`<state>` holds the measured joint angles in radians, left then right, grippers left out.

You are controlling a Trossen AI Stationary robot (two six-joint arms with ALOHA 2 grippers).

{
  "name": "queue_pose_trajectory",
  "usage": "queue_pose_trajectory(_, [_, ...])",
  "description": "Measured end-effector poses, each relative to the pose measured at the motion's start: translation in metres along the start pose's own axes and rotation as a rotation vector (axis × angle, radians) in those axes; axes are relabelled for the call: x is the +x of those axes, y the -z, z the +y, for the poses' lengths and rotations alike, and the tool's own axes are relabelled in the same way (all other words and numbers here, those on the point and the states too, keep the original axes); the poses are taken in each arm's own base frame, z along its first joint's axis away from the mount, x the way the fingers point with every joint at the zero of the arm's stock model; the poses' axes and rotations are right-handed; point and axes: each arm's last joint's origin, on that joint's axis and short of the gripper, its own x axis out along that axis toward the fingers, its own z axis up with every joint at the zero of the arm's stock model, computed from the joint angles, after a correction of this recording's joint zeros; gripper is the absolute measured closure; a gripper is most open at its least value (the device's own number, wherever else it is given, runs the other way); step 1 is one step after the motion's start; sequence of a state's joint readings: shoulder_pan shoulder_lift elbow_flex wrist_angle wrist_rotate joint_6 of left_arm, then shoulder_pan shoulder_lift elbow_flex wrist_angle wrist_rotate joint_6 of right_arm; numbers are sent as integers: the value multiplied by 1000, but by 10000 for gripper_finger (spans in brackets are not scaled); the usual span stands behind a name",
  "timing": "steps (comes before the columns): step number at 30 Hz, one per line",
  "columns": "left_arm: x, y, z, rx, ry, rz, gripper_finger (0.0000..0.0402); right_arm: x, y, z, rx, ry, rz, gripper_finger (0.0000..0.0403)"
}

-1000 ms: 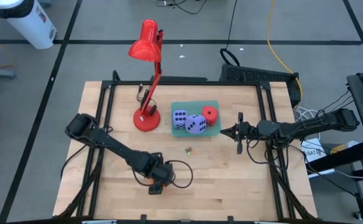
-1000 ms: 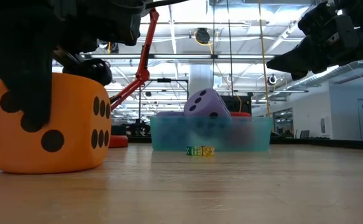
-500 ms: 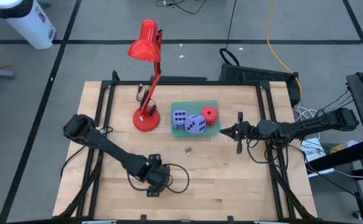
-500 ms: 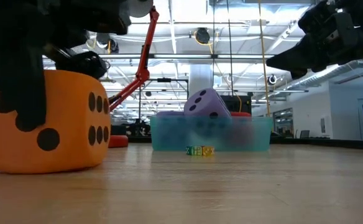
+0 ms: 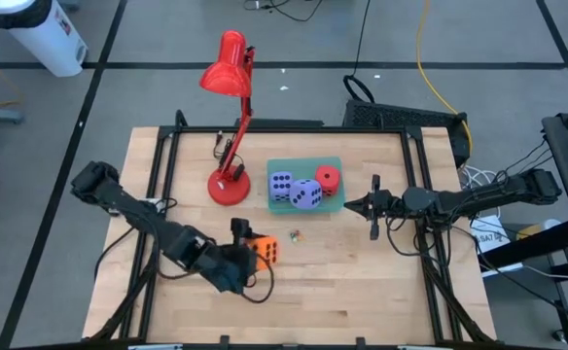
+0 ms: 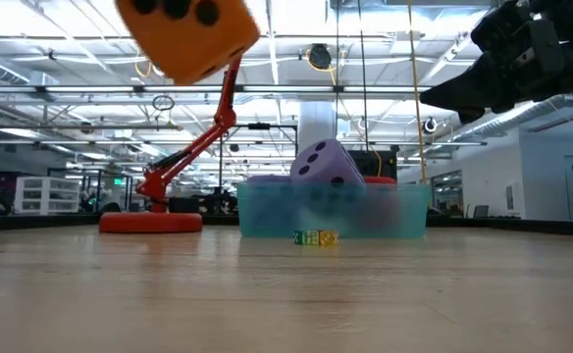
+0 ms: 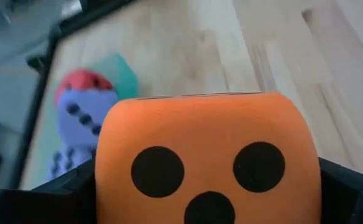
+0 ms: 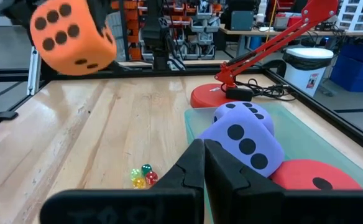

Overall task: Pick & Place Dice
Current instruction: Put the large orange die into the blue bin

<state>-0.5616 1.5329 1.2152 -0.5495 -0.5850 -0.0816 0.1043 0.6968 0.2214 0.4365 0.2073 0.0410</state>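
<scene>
The orange die (image 5: pixel 264 251) sits in my left gripper (image 5: pixel 255 254), which is shut on it above the table's near middle. It shows high in the low view (image 6: pixel 188 34) and fills the left wrist view (image 7: pixel 206 155). Two purple-blue dice (image 5: pixel 281 184) (image 5: pixel 307 195) and the red die (image 5: pixel 329 180) lie in the flat teal tray (image 5: pixel 305 164); one purple die (image 8: pixel 243 146) leans on the other. My right gripper (image 5: pixel 373 206) hangs shut in the air just right of the tray, touching nothing. My left gripper pinches the orange die between its two fingers, one finger (image 7: pixel 63 196) on each of two opposite side faces (image 7: pixel 110 168). The fingers come slanting down from the table's left. The die is lifted clear of the table (image 6: pixel 188 34), a little tilted.
A red desk lamp stands with its base (image 5: pixel 230 185) left of the tray, its arm leaning toward the far edge. A few tiny coloured dice (image 5: pixel 295 233) lie on the wood just near of the tray. Bare wood lies to the right and near side.
My left gripper, holding the orange die on the table near the near edge, has risen and swung toward the tray, turning from pointing down to about halfway to level. The die has gone from resting on the wood to lifted clear.
</scene>
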Motion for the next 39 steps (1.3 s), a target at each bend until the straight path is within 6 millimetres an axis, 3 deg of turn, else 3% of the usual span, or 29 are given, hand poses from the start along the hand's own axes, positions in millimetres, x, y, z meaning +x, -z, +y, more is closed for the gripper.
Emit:
queue_pose_trajectory(9, [-12, -26, 38, 31, -38, -227, 19, 0, 0, 0, 0, 0, 0, 403])
queue_pose_trajectory(14, [-18, -34, 83, -41, -130, -315, 38, 0, 0, 0, 0, 0, 1, 403])
queue_pose_trajectory(19, [-18, -31, 129, -121, -64, -377, 24, 0, 0, 0, -1, 0, 1, 403])
queue_pose_trajectory(24, [13, -15, 153, -163, -49, -347, 15, 0, 0, 0, -18, 0, 1, 403])
queue_pose_trajectory(34, [87, 65, 172, -301, -86, -117, 25, 4, -5, 1, -35, 0, -61, 403])
queue_pose_trajectory(39, [107, 74, 173, -319, -67, -90, 12, 13, -4, 3, -68, -24, -84, 403])
